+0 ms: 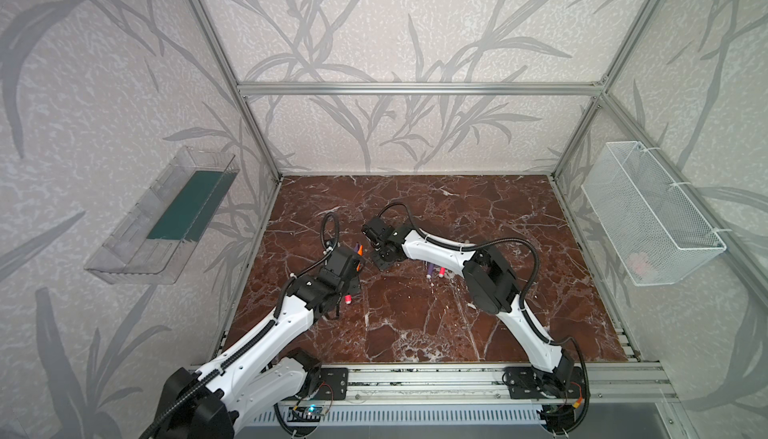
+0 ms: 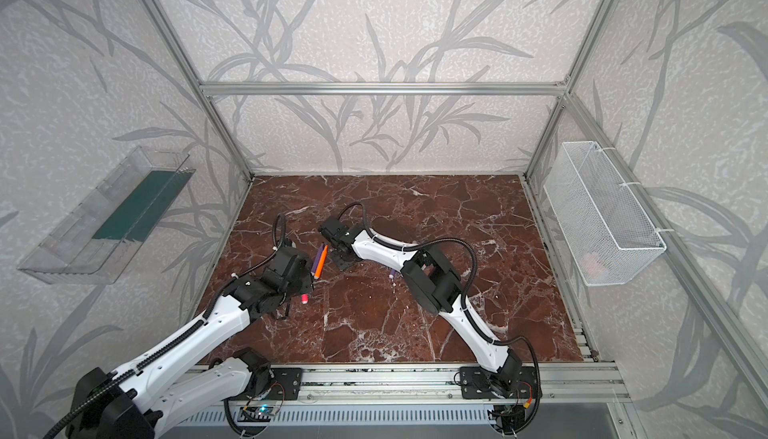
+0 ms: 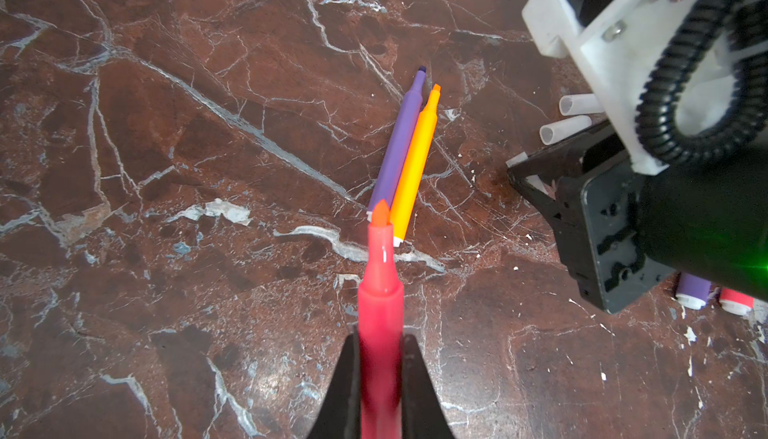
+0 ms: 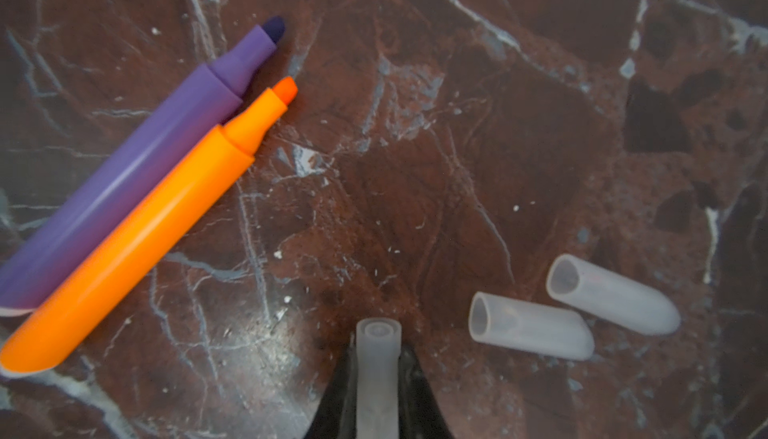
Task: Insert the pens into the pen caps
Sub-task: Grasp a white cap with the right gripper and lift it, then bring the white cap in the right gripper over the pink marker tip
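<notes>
The left pincer (image 3: 380, 343) clamps a pink-red pen (image 3: 380, 304) at lower middle; the right pincer (image 4: 377, 360) clamps one pen cap (image 4: 377, 335), two loose caps (image 4: 528, 329) lying lower right on the table (image 4: 457, 125).

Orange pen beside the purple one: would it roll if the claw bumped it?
Probably: the orange pen looks round and smooth, and the marble table is flat and shiny. The purple pen touching one side would likely block it that way. It looks like stiff plastic, so it shouldn't bend.
</notes>
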`<state>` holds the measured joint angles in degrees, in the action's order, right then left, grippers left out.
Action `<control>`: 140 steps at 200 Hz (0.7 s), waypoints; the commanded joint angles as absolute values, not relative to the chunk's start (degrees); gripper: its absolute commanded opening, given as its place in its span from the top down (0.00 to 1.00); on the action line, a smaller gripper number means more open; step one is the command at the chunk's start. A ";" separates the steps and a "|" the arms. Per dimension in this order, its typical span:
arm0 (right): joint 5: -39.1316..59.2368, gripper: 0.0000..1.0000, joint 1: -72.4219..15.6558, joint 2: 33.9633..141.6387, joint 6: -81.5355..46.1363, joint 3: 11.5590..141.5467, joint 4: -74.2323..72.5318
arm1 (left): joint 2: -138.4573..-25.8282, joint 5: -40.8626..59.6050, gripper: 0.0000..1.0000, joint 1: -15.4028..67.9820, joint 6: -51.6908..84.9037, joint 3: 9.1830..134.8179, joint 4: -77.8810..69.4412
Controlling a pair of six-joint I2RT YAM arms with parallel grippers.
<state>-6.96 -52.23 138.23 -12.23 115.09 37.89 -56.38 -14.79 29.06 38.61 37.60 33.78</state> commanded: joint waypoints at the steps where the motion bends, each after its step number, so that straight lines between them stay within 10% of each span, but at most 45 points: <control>1: -6.42 0.86 -52.10 138.78 -13.96 116.47 40.13 | -56.17 -14.59 1.00 28.68 38.70 36.91 33.46; 140: -7.30 0.98 -43.27 84.04 -41.82 52.26 -5.92 | -60.37 4.29 1.00 44.19 30.57 36.19 11.88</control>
